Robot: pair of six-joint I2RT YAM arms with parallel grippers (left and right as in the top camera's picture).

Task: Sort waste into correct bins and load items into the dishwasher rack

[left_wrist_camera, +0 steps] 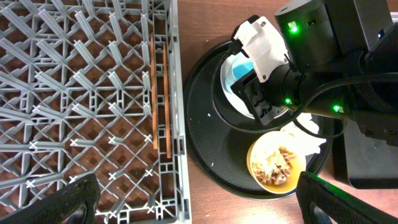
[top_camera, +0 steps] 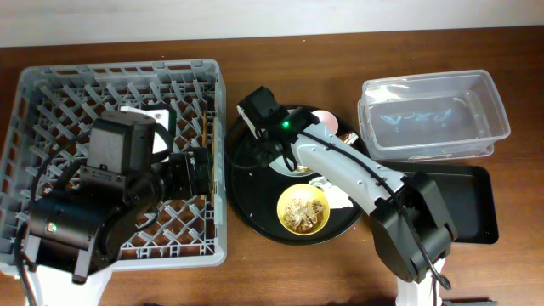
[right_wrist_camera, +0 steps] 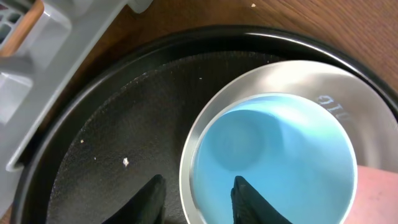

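Note:
The light-blue cup [right_wrist_camera: 273, 155] stands on the pale grey-green plate [right_wrist_camera: 186, 155] on the round black tray [top_camera: 246, 191]. My right gripper [right_wrist_camera: 199, 202] is closing, one finger inside the cup and one outside its left wall. It also shows in the overhead view [top_camera: 276, 144]. My left gripper [left_wrist_camera: 199, 199] is wide open and empty over the grey rack's [top_camera: 51, 85] right edge. The wooden chopsticks [left_wrist_camera: 159, 93] lie in the rack. The yellow bowl [top_camera: 303, 210] holds beige scraps [left_wrist_camera: 277, 163]. The white napkin [top_camera: 340, 197] lies beside it. The pink cup [top_camera: 327, 119] stands behind. The wrapper is partly in view beside my right arm.
The clear tub [top_camera: 433, 115] stands at the back right, and the shallow black tray [top_camera: 463, 204] is in front of it. The round black tray sits right against the rack's right wall [left_wrist_camera: 177, 93]. Bare wood table [top_camera: 255, 280] lies at the front.

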